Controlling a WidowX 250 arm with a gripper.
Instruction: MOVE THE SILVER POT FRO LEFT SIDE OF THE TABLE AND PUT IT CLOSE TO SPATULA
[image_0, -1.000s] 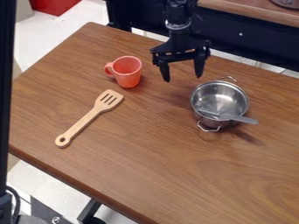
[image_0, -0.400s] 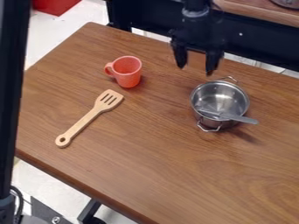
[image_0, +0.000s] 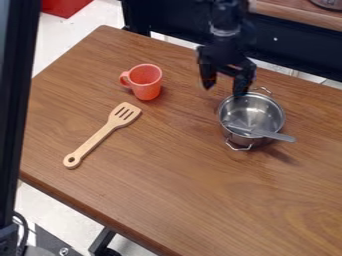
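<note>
At the pot (image_0: 259, 109)'s far left side, my gripper (image_0: 224, 89) hangs wide open, empty. Pot's well right of the spatula (image_0: 100, 137). Straight descent could catch the rim, tipping it; an off-centre grip could tilt the loose utensil (image_0: 272, 135) out.

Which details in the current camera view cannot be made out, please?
All in the camera view:
- Whether the gripper touches the silver pot: motion blur, single angle.
- The inner end of the grey utensil: too small, lost in the pot's reflections.
- The bottom inside the mug: hidden by its near wall.
- The red object's far part: cut off by the top edge.
</note>
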